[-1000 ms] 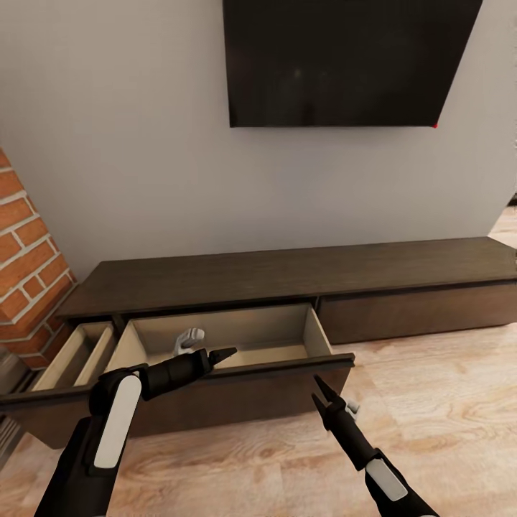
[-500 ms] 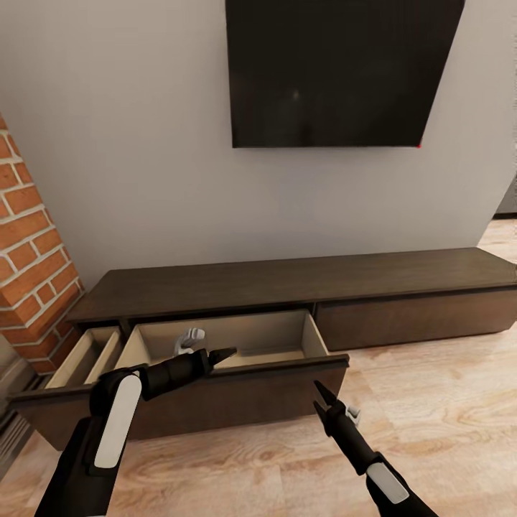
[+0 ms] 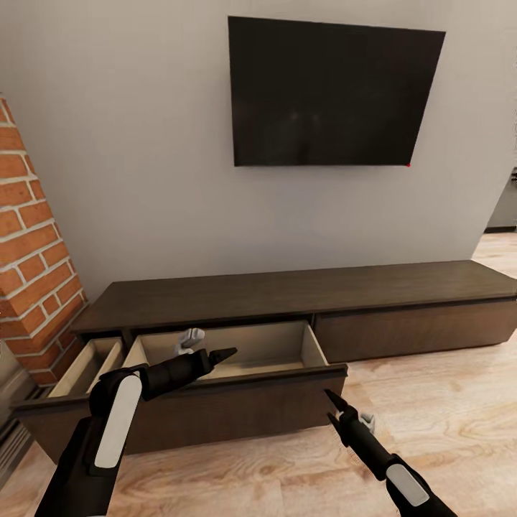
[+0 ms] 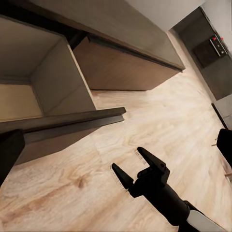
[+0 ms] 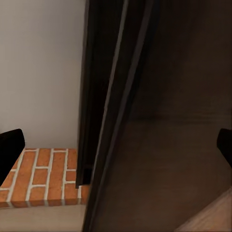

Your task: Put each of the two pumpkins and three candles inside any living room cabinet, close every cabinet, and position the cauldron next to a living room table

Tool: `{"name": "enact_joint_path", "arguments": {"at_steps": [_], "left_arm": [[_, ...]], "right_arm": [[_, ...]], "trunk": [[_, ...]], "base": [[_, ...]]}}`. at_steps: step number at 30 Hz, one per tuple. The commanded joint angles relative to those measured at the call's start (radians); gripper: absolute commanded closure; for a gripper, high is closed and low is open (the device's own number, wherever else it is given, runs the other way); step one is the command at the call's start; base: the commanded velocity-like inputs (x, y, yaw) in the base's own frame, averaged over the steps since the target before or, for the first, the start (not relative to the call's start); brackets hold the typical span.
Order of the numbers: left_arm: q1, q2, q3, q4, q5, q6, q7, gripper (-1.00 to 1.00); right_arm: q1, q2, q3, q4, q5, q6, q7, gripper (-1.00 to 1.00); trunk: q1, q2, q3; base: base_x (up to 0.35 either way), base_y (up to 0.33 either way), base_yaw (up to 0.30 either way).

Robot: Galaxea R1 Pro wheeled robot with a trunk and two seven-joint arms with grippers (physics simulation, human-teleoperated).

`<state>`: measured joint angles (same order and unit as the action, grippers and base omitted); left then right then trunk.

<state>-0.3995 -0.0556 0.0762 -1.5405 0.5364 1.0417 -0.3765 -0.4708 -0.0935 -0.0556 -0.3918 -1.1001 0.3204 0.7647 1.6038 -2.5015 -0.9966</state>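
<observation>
Your right gripper (image 3: 333, 406), fingers spread, hangs over the floor (image 3: 445, 402) before the cabinet (image 3: 301, 294); your left wrist view shows that spread plainly. Your left gripper (image 3: 219, 354) rests over the open left drawer (image 3: 237, 352); its fingers are spread too. Above: television (image 3: 330, 93).

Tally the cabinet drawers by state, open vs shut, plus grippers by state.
Open drawers: 1, the wide drawer by the brick wall.
Shut drawers: 1, the right drawer front.
Open grippers: 2, the left gripper and the right gripper.
Total: 2 drawers, 2 grippers.
</observation>
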Motion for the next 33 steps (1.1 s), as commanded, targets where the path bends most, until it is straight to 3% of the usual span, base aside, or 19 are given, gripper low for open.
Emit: {"name": "enact_joint_path", "arguments": {"at_steps": [1,8,18,26,33], "left_arm": [[-0.001,-0.001,0.003,0.000,-0.009,0.005,-0.010,-1.00],[-0.001,-0.001,0.002,0.001,-0.009,0.005,-0.010,-1.00],[-0.001,-0.001,-0.001,0.002,-0.009,0.005,-0.010,-1.00],[-0.001,-0.001,-0.040,0.006,-0.010,0.005,-0.010,-1.00],[-0.001,-0.001,-0.048,0.006,-0.010,0.005,-0.010,-1.00]], "right_arm": [[0.000,-0.003,-0.002,0.000,-0.006,0.010,0.001,-1.00],[0.006,-0.011,-0.009,0.000,-0.014,0.010,0.000,-1.00],[0.013,-0.024,0.000,0.001,-0.003,0.010,0.001,-1.00],[0.015,-0.025,0.002,0.007,-0.002,-0.001,0.001,-1.00],[0.023,-0.025,0.002,0.009,-0.004,-0.004,0.000,-1.00]], "trunk": [[-0.001,0.000,0.003],[-0.004,0.002,0.030],[-0.042,0.072,0.061],[-0.073,0.128,0.087],[-0.100,0.177,0.109]], "base": [[-0.027,0.000,0.000],[-0.011,0.000,0.000],[-0.001,0.000,0.000],[-0.002,0.000,0.000],[-0.158,0.000,-0.006]]}}
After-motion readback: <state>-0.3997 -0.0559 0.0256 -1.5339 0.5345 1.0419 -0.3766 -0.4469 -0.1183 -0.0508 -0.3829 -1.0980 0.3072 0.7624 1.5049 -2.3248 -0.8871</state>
